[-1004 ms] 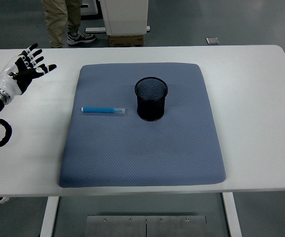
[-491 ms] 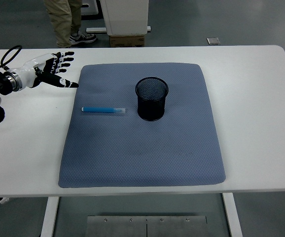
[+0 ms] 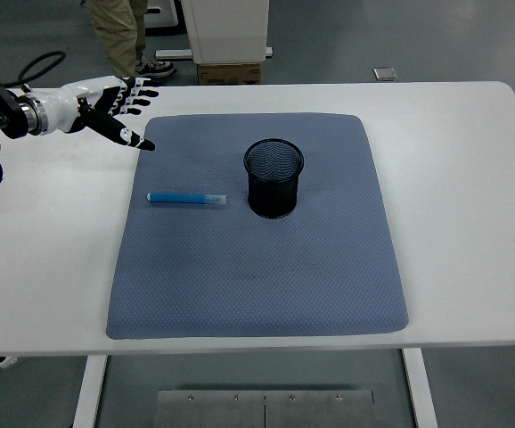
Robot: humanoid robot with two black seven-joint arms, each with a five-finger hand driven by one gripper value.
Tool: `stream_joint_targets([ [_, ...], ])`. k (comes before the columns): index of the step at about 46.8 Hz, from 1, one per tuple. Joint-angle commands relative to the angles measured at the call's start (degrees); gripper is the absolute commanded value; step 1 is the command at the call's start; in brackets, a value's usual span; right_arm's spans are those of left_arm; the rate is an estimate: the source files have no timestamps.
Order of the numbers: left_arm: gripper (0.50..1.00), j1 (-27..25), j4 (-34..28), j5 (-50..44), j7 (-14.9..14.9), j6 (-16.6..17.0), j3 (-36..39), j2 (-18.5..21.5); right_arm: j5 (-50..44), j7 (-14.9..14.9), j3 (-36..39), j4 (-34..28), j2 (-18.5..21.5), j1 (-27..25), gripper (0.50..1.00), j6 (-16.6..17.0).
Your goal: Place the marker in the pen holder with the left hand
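My left hand [image 3: 115,105] has travelled rightward and a little away from me since half a second ago; its thumb tip now hangs over the far-left corner of the grey mat [image 3: 257,267], where before it sat just short of the mat's left edge. Nothing else has shifted. I see the fingers spread wide and straight, pointing right, with nothing held between them. The thumb reaches down and right, ending just above the mat corner; I cannot tell whether it touches the fabric.

The blue marker [image 3: 186,199] lies flat on the left part of the mat, its length running left to right, with the paler cap end toward the pen holder. It sits nearer to me than the hand and well apart from it. The black mesh pen holder [image 3: 273,177] stands upright near the mat's middle, just right of the marker's cap end, with a small gap between them.

The mat lies on the white table [image 3: 471,178]. Beyond the far edge a person's legs and shoes [image 3: 126,40] show, beside a white cabinet [image 3: 224,29] on the floor. My right arm is out of view.
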Motion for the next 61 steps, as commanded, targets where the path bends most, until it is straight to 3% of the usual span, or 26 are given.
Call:
stream_joint_targets([
  [1, 1.000, -1.17, -0.24, 0.12, 0.30, -0.58, 1.26, -0.12, 0.00, 0.00, 0.00, 0.00, 0.00, -0.01, 1.000, 0.00],
  [7, 1.000, -3.46, -1.38, 1.08, 1.09, -0.67, 5.56, -0.99, 0.00, 0.00, 0.00, 0.00, 0.00, -0.01, 1.000, 0.00],
  [16, 1.000, -6.54, -1.73, 3.45, 2.50, -0.49, 12.25, -5.48, 0.00, 0.00, 0.00, 0.00, 0.00, -0.01, 1.000, 0.00],
  [32, 1.000, -7.06, -4.72, 15.14, 2.67, 0.47, 12.43, -9.78, 0.00, 0.00, 0.00, 0.00, 0.00, -0.01, 1.000, 0.00],
  [38, 1.000, -7.24, -4.64, 19.80, 2.76, 2.23, 12.43, -11.01, 0.00, 0.00, 0.00, 0.00, 0.00, -0.01, 1.000, 0.00],
  [46, 1.000, -7.33, -4.64, 22.00, 2.76, 7.15, 12.60, -13.21, 0.00, 0.00, 0.00, 0.00, 0.00, -0.01, 1.000, 0.00],
  [61, 1.000, -7.33, -4.72, 23.23, 2.50, 8.47, 14.10, -16.73, 0.00, 0.00, 0.00, 0.00, 0.00, 0.07, 1.000, 0.00],
])
